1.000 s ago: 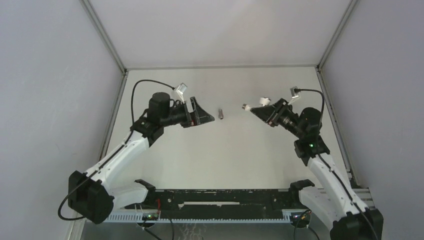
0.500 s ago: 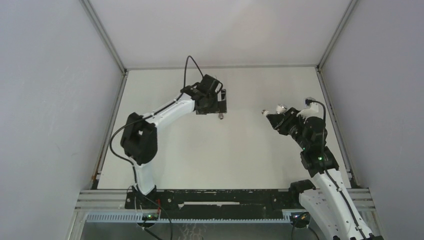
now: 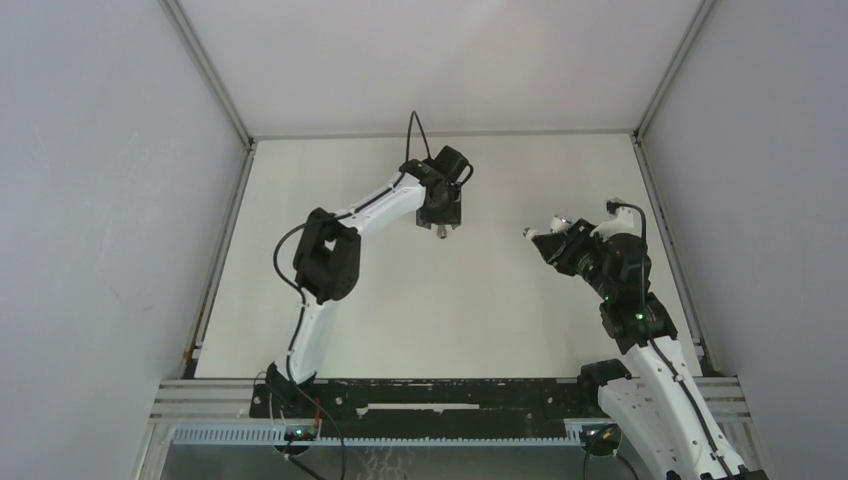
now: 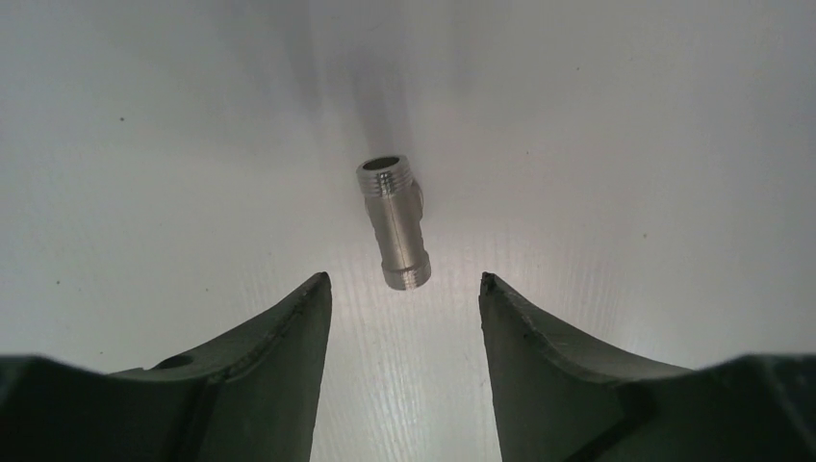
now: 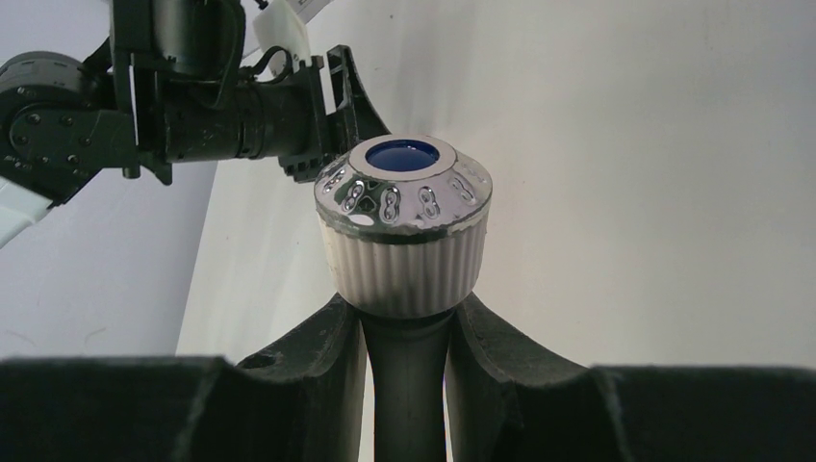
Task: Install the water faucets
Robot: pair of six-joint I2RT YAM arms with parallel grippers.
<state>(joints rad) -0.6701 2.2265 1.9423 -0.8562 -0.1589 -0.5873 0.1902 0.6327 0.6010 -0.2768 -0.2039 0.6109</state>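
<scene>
Left gripper (image 4: 403,281): I'm hovering, jaws apart, over the grey fitting (image 4: 395,221).
Right gripper (image 5: 406,318): I'm clamping the white tap (image 5: 404,231).

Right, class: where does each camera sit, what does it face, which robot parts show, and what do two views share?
Top external: above, behind the bases, facing down at the table; both arms show.
Left wrist: faces down at the grey fitting; open fingers show.
Right wrist: faces across the table; fingers grip the white tap piece.
Shared: left gripper, in top and right wrist.
</scene>
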